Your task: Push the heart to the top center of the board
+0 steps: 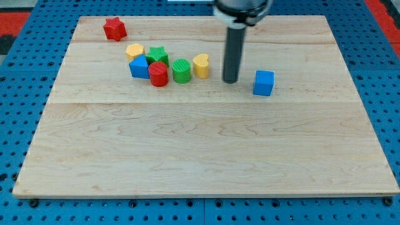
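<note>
No gripper on this rig, just a rod, so there's no open/closed state to report. My tip (230,81) sits on the bench (200,150) just right of the yellow heart (201,65), not touching, with the blue cube (264,82) further right. Heart's left side sits next to the green cylinder (181,70), with the red cylinder (159,74) beyond it. Heart looks small, light, rigid; it should slide easily and may spin off-axis. Contact its lower edge, centred, push up.

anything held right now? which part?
Nothing held. My tip rests on the board, apart from the yellow heart to its left and the blue cube to its right.
</note>
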### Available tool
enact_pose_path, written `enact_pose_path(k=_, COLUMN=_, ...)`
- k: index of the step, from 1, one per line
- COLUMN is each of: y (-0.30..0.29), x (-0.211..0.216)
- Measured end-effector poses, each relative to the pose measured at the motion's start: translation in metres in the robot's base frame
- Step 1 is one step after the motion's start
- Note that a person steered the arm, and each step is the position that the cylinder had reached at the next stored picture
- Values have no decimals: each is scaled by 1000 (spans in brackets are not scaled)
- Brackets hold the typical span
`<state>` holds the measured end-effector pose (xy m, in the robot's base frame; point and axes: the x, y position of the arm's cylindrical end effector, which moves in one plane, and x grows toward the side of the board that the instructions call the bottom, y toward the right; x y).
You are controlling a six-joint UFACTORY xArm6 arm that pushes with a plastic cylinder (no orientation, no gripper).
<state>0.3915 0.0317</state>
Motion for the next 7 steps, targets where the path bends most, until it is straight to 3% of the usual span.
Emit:
enact_pose_path(k=2, y=-51, x=-87)
enact_pose_path(k=3, y=-53, x=-21)
enact_pose_path(k=4, y=-87, x=-31)
enact_pose_path(k=6, y=-88, x=-119)
enact_pose_path(k=7, y=-88, x=-120)
